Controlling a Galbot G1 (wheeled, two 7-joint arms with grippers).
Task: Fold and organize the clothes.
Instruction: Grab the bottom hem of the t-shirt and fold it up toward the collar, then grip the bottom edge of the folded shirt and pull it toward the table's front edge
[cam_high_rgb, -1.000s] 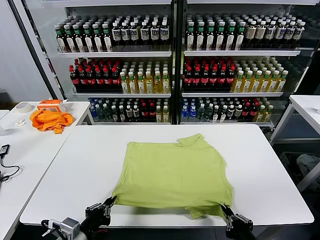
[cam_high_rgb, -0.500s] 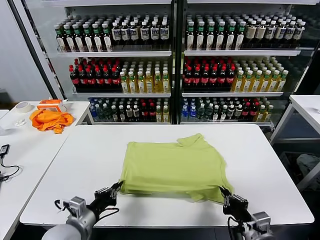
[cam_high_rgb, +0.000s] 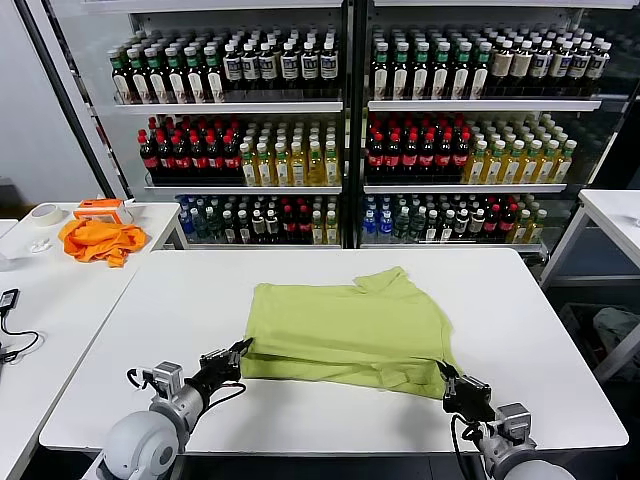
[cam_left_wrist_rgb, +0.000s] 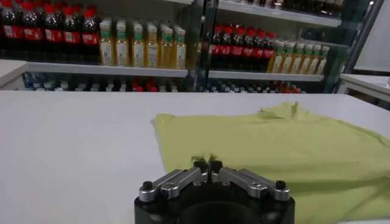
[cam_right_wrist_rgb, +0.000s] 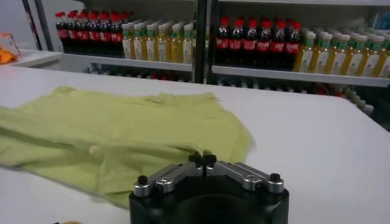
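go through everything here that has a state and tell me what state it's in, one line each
T-shirt: on the table, near hem lifted and partly folded toward the collar.
Left pincer: shut on the T-shirt's near left corner.
Right pincer: shut on the T-shirt's near right corner.
Orange cloth: crumpled on the side table.

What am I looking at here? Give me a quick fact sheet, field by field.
Setting: white table in front of drink coolers
Garment: lime T-shirt, near hem lifted and partly folded toward the collar
Left gripper: shut on the shirt's near-left corner
Right gripper: shut on the shirt's near-right corner
Side table: orange cloth and tape roll, apart from the work
Stage: fold under way, not finished
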